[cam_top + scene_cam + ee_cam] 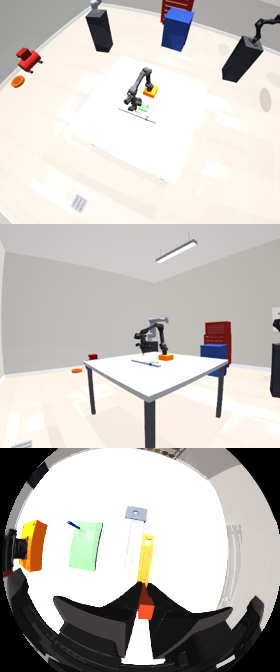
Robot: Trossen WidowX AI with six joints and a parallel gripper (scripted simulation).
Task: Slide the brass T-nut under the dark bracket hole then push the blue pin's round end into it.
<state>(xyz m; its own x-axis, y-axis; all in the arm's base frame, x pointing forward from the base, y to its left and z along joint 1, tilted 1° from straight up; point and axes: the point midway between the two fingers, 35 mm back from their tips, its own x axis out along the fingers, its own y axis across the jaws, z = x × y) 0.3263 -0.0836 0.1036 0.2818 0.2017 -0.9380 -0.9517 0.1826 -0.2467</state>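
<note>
The pin (147,106) (75,526) stands in the tray (144,108) (86,547), beside the rail (127,111) (142,362) (131,543).

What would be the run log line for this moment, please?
fingers: shut on orange handle | blue pin: in green tray | bracket: on rail
</note>
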